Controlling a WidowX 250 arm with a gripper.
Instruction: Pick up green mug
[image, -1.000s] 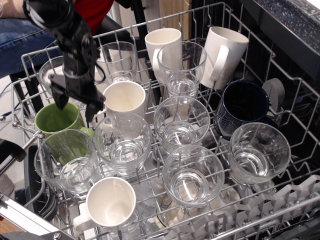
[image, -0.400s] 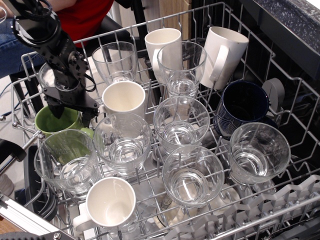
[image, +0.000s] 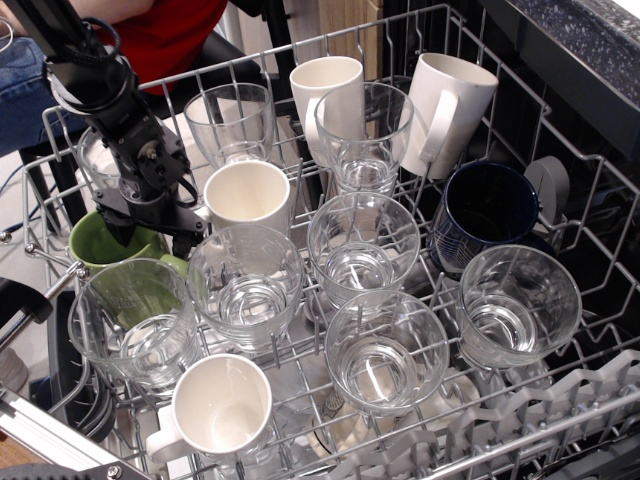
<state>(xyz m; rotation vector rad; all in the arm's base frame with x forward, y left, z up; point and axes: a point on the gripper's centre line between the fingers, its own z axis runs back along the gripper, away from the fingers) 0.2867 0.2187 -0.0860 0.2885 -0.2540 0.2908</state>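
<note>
Gripper (image: 150, 232) has dropped lower since a moment ago and now sits right down on the green mug (image: 108, 243).

Its black fingers are spread wide, one dipping inside the mug's rim on the left and the other down past the right side, by the cream-white mug (image: 248, 197). That green mug sits at the left edge of the dishwasher rack (image: 560, 420), just behind a clear glass (image: 134, 320).
</note>
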